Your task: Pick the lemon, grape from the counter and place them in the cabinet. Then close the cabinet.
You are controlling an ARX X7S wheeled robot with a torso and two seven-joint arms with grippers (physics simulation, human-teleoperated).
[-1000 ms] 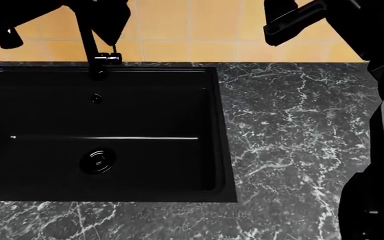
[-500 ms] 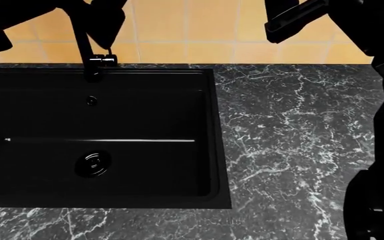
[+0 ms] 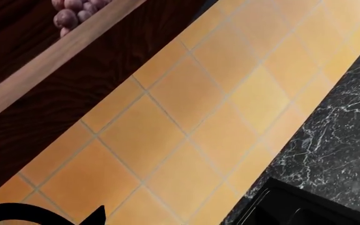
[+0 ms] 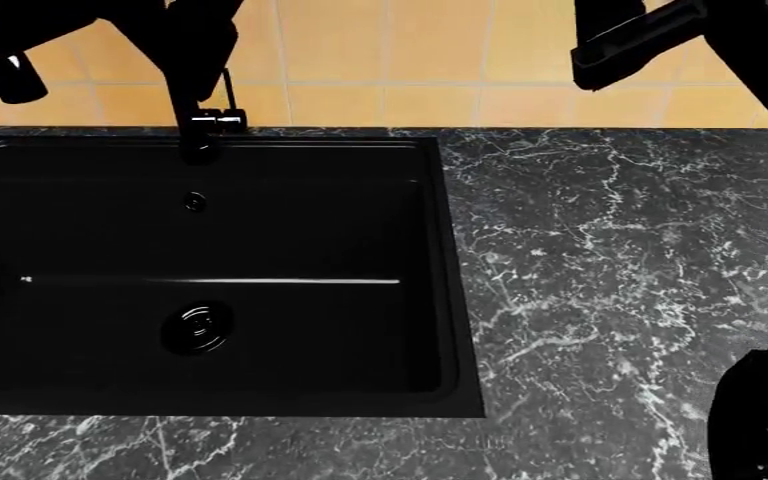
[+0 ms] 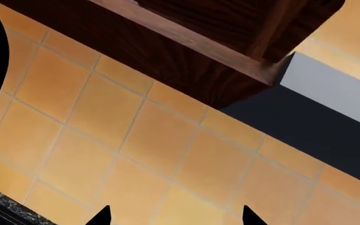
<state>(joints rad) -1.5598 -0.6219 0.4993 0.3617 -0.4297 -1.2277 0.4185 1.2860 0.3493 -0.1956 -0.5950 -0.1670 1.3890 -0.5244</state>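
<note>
— So, what changed in the head view?
— It swung back left; sink (image 4: pixel 197 290) empty, counter (image 4: pixel 598 260) bare of fruit.
— Left wrist?
— Grape (image 3: pixel 73 11) lay on the cabinet (image 3: pixel 55 56) shelf; jaws' state unclear.
— Right wrist?
— Jaw tips spread, empty. Lemon unseen; closing the cabinet probably remained.

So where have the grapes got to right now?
The grape bunch shows only in the left wrist view, lying just inside the dark wooden cabinet behind its pale front edge, above the orange tiled wall; the head view misses it.
</note>
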